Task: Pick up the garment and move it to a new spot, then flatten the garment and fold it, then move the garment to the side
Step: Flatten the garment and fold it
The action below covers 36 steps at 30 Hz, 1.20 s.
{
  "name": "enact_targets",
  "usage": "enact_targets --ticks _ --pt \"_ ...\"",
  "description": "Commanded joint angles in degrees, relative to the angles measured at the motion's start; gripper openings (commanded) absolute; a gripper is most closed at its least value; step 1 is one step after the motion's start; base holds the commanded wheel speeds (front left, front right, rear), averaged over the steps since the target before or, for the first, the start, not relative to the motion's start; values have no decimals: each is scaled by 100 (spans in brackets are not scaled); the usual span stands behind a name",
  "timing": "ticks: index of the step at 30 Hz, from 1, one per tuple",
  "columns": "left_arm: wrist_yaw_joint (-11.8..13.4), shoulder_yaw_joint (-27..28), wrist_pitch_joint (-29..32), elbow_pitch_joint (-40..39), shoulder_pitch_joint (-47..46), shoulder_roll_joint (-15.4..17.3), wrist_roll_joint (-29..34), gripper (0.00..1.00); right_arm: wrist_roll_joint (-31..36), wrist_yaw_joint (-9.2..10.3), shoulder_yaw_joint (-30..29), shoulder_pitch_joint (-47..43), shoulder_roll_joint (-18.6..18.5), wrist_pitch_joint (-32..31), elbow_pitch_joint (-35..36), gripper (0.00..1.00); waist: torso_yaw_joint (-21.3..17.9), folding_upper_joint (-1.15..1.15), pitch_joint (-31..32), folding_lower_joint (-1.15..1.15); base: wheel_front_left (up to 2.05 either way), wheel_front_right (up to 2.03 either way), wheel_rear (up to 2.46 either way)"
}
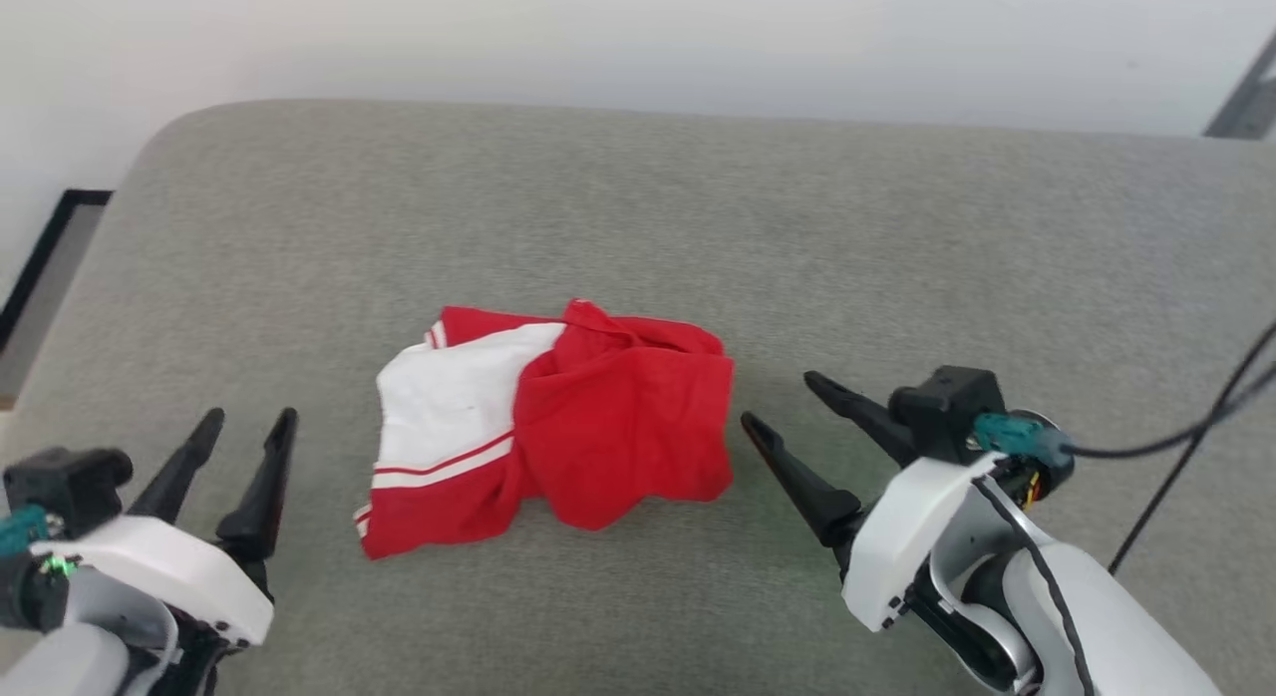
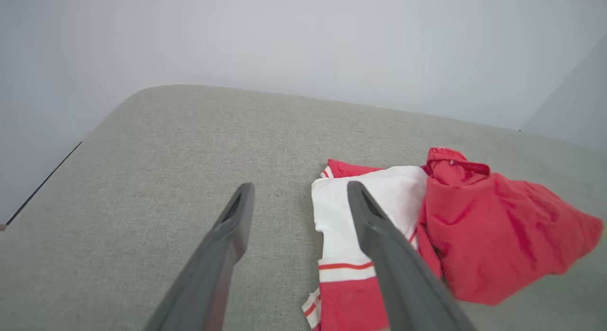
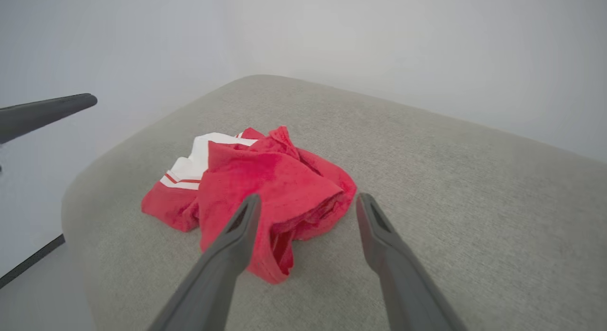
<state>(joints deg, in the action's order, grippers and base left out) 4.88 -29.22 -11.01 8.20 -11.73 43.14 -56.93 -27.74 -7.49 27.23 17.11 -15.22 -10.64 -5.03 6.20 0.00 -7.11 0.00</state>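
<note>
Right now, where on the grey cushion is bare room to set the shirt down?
Widest bare stretch of the cushion: between the garment and the back edge by the wall, running right. Also bare: between the garment and the open left gripper. Crowded: right of the garment, near the open right gripper.

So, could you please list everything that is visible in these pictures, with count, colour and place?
garment: one, red with a white sleeve and striped trim, crumpled at the cushion's middle.
cushion: one, grey fabric, bearing the garment.
wall: one, pale, behind the cushion.
dark frame: one, black, beyond the cushion's left edge.
cable: one, black, leading to the right wrist.
left gripper: one, dark fingers, open, left of the garment, apart from it.
right gripper: one, dark fingers, open, beside the garment's right edge.
</note>
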Motion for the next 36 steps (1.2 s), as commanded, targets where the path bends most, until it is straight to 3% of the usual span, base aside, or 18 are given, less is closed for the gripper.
enact_targets --ticks 1,4,12,20,21,22,29,36 --pt "51 48 -159 38 101 -103 78 100 -122 0 104 132 -57 -211 36 100 211 0 35 0 0 0 0" --pt "54 116 -331 91 216 -313 222 100 -286 0 290 314 -137 -661 -8 100 391 0 16 0 0 0 0" --pt "-291 558 -424 258 396 -1023 551 100 -89 1 632 948 -242 -1811 -659 100 898 0 -118 0 0 0 0" --pt "-720 1200 -427 325 521 -1647 1131 100 166 1 1141 1463 -231 -2393 -1416 97 1169 0 -211 0 0 0 0" --pt "-768 1304 -427 328 554 -1740 1225 100 207 1 1253 1562 -244 -2392 -1514 31 1186 0 -223 0 0 0 0" --pt "-815 1402 -428 337 604 -1830 1325 100 198 1 1333 1625 -257 -2386 -1611 0 1200 0 -229 0 0 0 0" --pt "-1097 2030 -426 365 794 -2304 1758 100 -127 1 1370 2024 -343 -2245 -1908 0 1145 0 -218 0 0 0 0" --pt "-1196 2506 -425 283 1044 -2551 2028 100 -393 1 932 2003 -951 -2472 -1262 0 901 0 -180 0 0 0 0"
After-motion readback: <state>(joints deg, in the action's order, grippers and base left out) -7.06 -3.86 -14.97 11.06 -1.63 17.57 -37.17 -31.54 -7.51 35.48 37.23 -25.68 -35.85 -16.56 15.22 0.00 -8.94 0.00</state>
